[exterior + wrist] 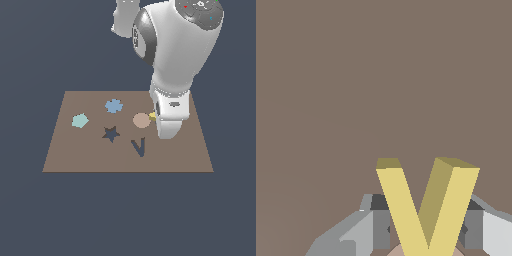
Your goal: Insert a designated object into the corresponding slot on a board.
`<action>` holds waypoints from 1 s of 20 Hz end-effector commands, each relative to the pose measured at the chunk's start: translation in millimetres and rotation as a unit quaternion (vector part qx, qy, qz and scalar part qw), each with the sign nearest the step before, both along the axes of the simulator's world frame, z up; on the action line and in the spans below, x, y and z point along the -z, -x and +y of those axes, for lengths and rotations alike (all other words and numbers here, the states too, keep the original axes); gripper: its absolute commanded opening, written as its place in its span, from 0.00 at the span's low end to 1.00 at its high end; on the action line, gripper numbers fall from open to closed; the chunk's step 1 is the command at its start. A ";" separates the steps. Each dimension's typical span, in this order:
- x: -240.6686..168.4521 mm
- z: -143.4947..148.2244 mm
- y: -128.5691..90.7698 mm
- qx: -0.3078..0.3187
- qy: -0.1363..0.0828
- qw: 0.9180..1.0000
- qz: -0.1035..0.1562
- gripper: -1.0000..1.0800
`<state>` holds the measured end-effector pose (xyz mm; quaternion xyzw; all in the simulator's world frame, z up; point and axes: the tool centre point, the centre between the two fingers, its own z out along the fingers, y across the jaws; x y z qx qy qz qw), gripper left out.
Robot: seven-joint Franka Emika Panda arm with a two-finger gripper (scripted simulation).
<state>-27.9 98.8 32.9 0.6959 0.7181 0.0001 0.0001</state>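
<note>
Flanking yellow V block [426, 210], pincer [426, 227], hidden in exterior view

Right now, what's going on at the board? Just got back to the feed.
The Panda arm's gripper is down at the brown board, with the yellow V-shaped block sitting between its fingers. Whether they are clamped on it cannot be told. In the exterior view the block shows only as a yellow sliver beside the peach disc. The dark V-shaped slot is unfilled, as is the star-shaped cutout.
</note>
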 end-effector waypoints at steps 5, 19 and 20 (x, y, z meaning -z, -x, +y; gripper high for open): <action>-1.2 -18.1 -4.3 -0.117 0.000 0.993 0.000 0.00; -3.5 -50.7 -27.0 -0.357 0.000 0.934 0.000 0.00; -3.7 -52.5 -29.2 -0.373 0.000 0.928 0.000 0.00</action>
